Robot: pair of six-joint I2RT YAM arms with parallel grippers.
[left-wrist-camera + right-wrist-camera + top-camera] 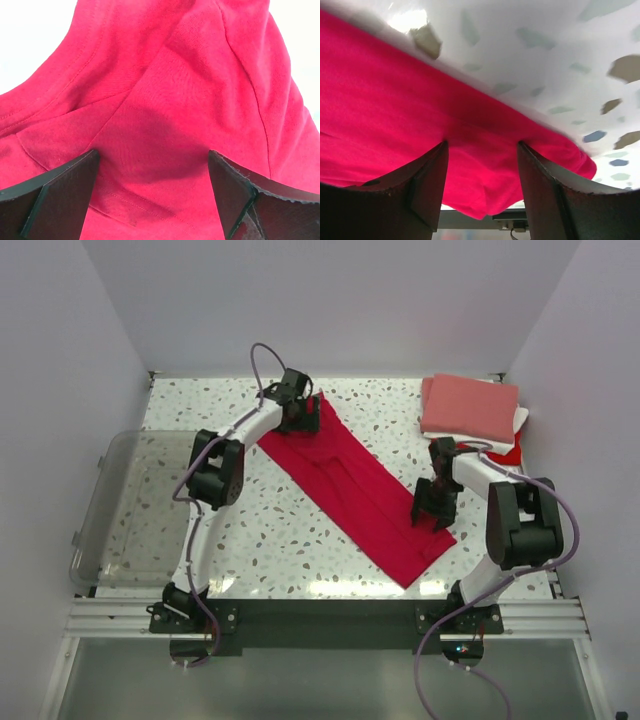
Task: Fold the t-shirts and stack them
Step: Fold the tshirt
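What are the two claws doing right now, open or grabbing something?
Left claw: open, over the crimson-red shirt, not gripping it.
Right claw: open, straddling that shirt's edge, not clamped.

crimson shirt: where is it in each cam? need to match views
Top external: the crimson-red shirt lies as a diagonal strip mid-table, running far-left to near-right.
Left wrist: the crimson-red shirt fills nearly the whole frame.
Right wrist: the crimson-red shirt covers the left and lower frame.
Shared landmark: the speckled tabletop, also upper right in the right wrist view; the left wrist view shows only washed-out white corners.
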